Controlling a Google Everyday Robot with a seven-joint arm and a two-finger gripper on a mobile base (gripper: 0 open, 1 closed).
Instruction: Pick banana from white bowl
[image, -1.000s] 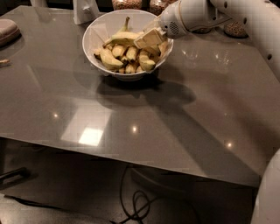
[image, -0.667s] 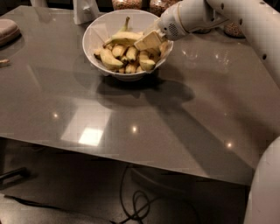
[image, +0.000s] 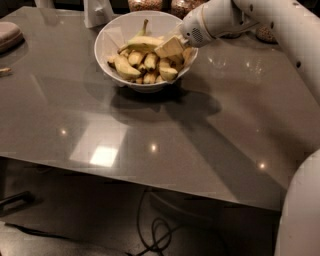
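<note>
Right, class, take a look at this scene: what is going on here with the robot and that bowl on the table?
A white robot arm reaches in from the right over the grey table. Its hand is down inside the right side of the white bowl, among the fruit. The long curved banana lies at the top of the pile, right beside the hand, and has not been lifted out. The bowl stands near the table's far edge, with glass jars behind it.

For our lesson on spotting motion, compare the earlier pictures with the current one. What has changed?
Very little. The gripper stays by the banana at the white bowl's right side, with nothing lifted. The arm's lower part at bottom right shows slightly more. Bowl, banana and table stayed put.
</note>
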